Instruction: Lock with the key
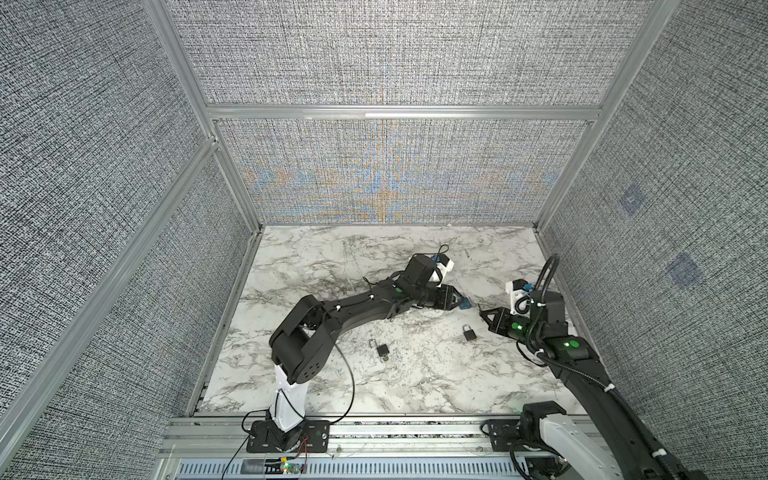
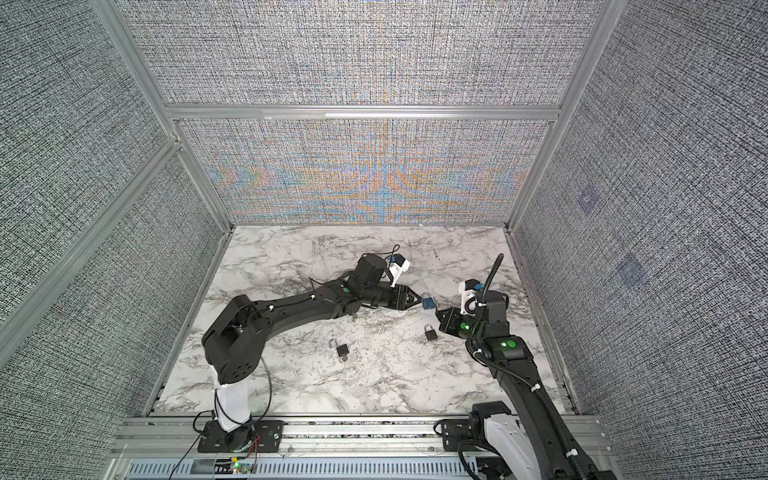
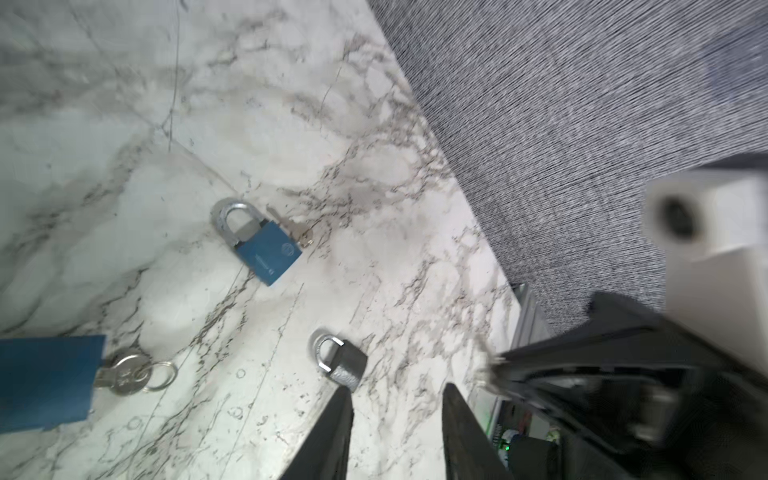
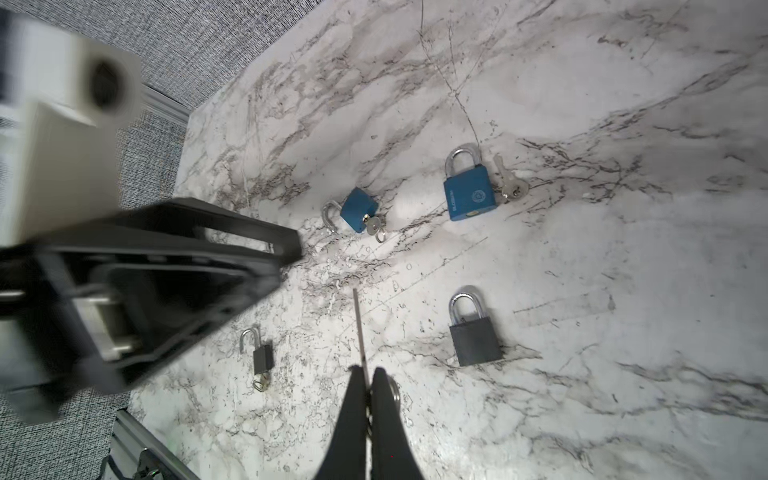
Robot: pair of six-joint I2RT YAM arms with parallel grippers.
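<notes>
The held key (image 4: pixel 360 328) is pinched edge-on between the closed fingers of the right gripper (image 4: pixel 368 370) over the marble table (image 4: pixel 582 270), with its ring (image 4: pixel 395 390) seen beside one finger. Laid on the table are a closed black padlock (image 4: pixel 476 343), a closed blue padlock (image 4: pixel 469 195) with a loose key (image 4: pixel 510 185) just beside it, an open blue padlock (image 4: pixel 358 210) with an inserted key (image 4: pixel 371 224), and a small open black padlock (image 4: pixel 262 358) with a ringed key (image 4: pixel 261 383) at its base. The left gripper (image 3: pixel 397 388) is kept narrowly parted with nothing between its fingers, near the open blue padlock.
</notes>
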